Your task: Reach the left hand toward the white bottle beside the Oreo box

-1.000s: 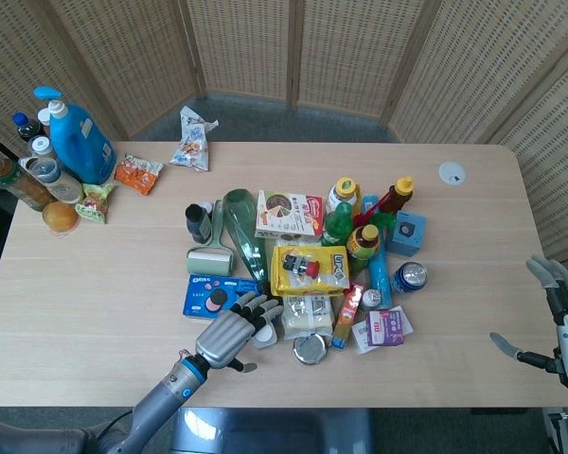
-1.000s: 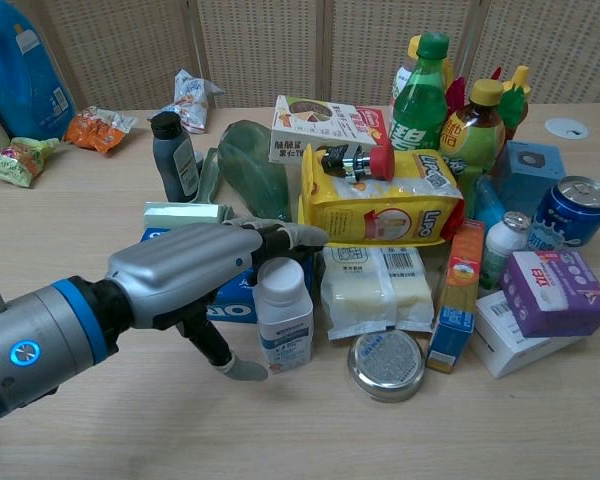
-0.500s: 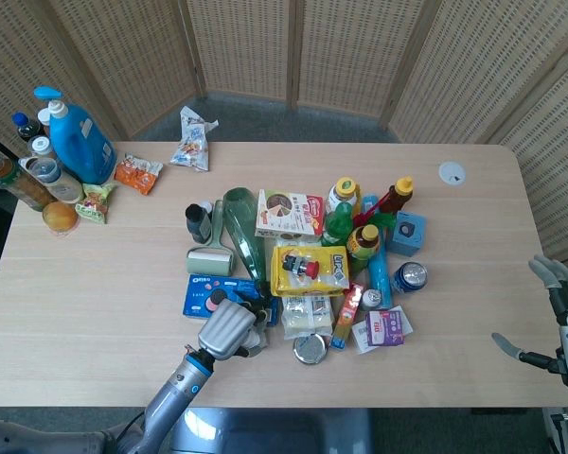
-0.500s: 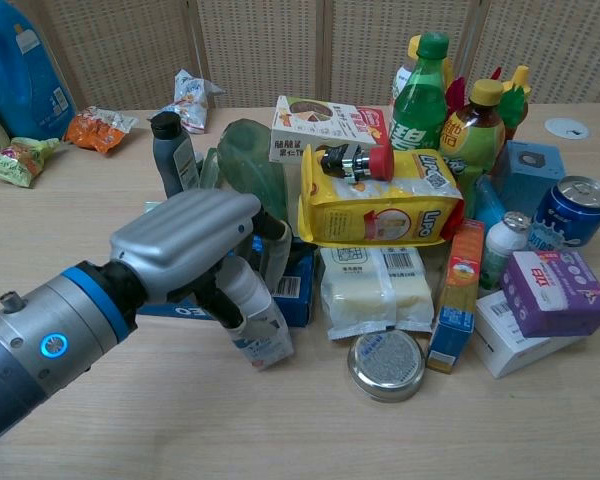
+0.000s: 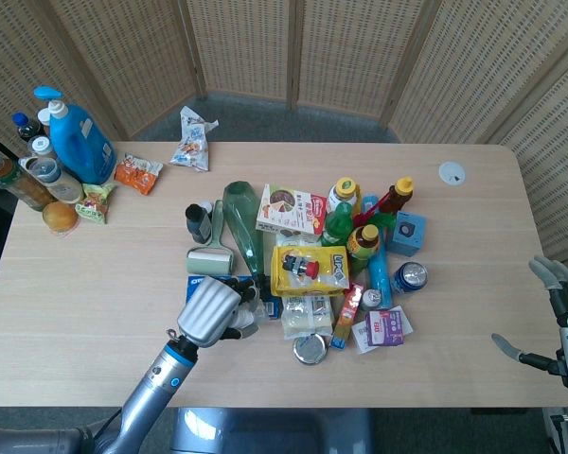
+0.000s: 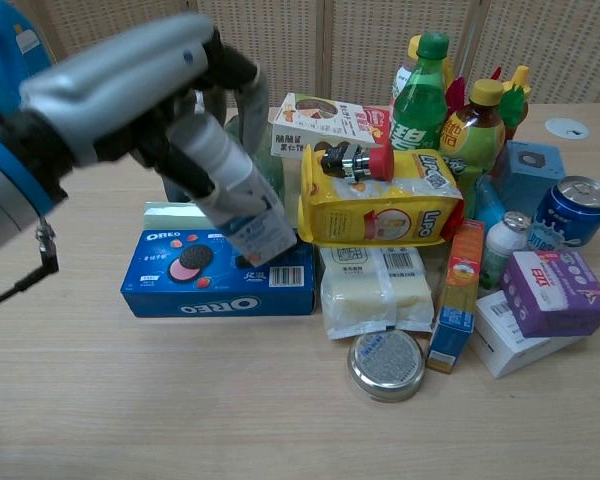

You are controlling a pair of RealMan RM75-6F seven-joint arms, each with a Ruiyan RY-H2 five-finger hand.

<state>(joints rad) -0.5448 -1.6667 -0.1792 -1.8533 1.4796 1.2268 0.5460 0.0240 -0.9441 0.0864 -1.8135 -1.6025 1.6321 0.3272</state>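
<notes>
In the chest view my left hand (image 6: 130,80) grips the white bottle (image 6: 242,200) around its upper part. The bottle is tilted and hangs above the blue Oreo box (image 6: 215,282), label end pointing down to the right, clear of the table. From the head view the left hand (image 5: 208,312) covers most of the Oreo box at the near left of the pile. My right hand (image 5: 560,322) is off the table's right edge, fingers apart and holding nothing.
A dense pile lies right of the Oreo box: yellow snack bag (image 6: 380,200), green bottle (image 6: 420,95), flat white packet (image 6: 378,290), round tin (image 6: 385,365), blue can (image 6: 570,210), purple box (image 6: 555,290). A blue detergent bottle (image 5: 76,137) stands at the far left corner.
My left hand closed on the white bottle, tipped it and lifted it off the table, up and to the left. The Oreo box front is now uncovered. The right hand has not moved.
</notes>
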